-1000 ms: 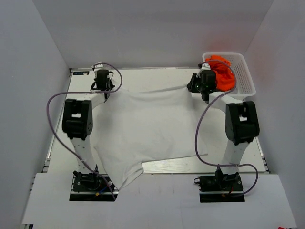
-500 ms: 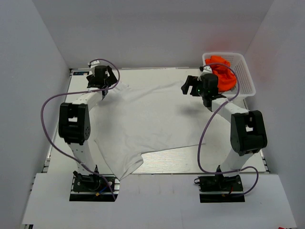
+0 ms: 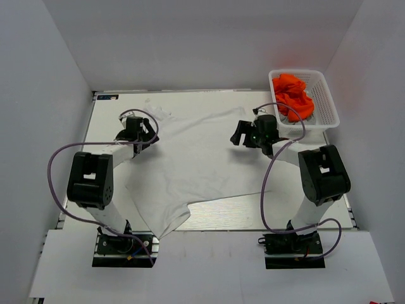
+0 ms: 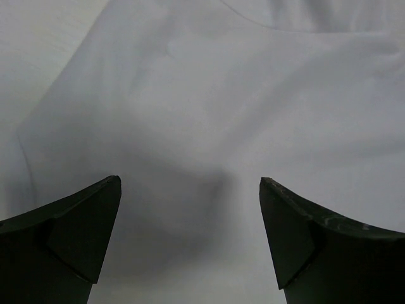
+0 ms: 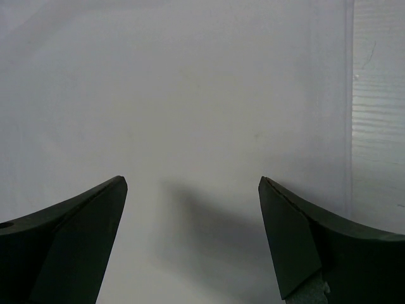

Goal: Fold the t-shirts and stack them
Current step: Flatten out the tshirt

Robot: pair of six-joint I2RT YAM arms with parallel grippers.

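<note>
A white t-shirt (image 3: 196,158) lies spread flat over the middle of the table, one sleeve trailing toward the near edge. My left gripper (image 3: 143,131) hovers open over its left part, and the left wrist view shows only white cloth (image 4: 209,114) under the left gripper (image 4: 190,190). Over the shirt's right part my right gripper (image 3: 241,134) is open too; in the right wrist view the right gripper (image 5: 193,183) holds nothing, with white cloth (image 5: 190,88) below. Orange t-shirts (image 3: 294,100) sit bunched in the basket.
The white lattice basket (image 3: 329,104) stands at the table's back right corner, just behind the right arm. Bare table (image 5: 380,126) shows past the shirt's right edge. Grey walls close in the table on three sides.
Both grippers opened and let go of the shirt's far edge, then drew back toward the near side. The white shirt has dropped flat on the table.
</note>
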